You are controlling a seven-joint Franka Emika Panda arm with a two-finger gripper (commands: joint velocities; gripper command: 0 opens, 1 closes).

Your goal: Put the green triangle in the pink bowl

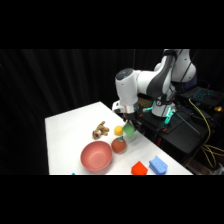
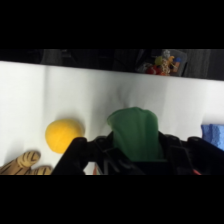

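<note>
The green triangle (image 2: 134, 134) sits between the gripper's black linkage in the wrist view, held off the white table. From the side, the green triangle (image 1: 129, 130) hangs under the gripper (image 1: 128, 125), which is shut on it, above and right of the red fruit. The pink bowl (image 1: 96, 156) rests on the table at the lower left of the gripper, apart from it; it is out of the wrist view.
A yellow-orange fruit (image 1: 118, 130) (image 2: 64, 135) lies just left of the held block. A red fruit (image 1: 119, 145) sits beside the bowl. A striped tan toy (image 1: 100, 131) (image 2: 25, 162) lies further left. A red block (image 1: 139, 169) and blue block (image 1: 158, 165) (image 2: 214, 136) are near the front edge.
</note>
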